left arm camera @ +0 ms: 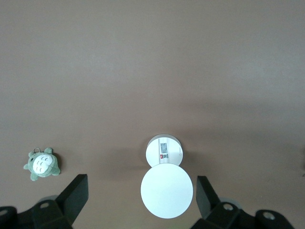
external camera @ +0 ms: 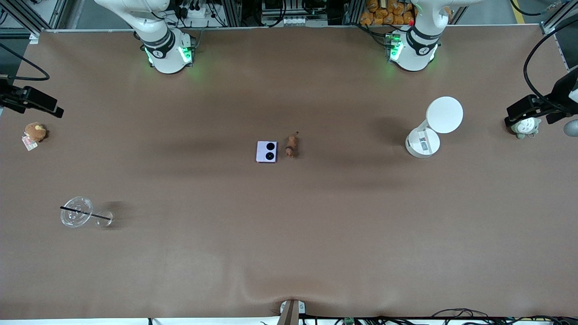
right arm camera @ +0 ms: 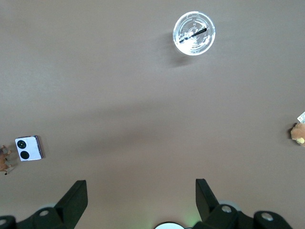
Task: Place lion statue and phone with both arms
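The pale lilac phone (external camera: 266,151) lies flat at the table's middle, its two black camera circles up. The reddish-brown lion statue (external camera: 291,145) lies right beside it, toward the left arm's end, not touching. Both show at the edge of the right wrist view, the phone (right arm camera: 29,148) and the lion statue (right arm camera: 5,158). My right gripper (right arm camera: 140,183) is open and empty, high over the table near its base. My left gripper (left arm camera: 141,181) is open and empty, high over a white round-topped stand (left arm camera: 166,191). Both hands show in the front view.
The white stand (external camera: 433,128) is toward the left arm's end. A grey-green plush (external camera: 526,127) sits at that end's edge. A brown plush with tag (external camera: 34,132) sits at the right arm's end. A clear cup with a black straw (external camera: 76,212) stands nearer the front camera.
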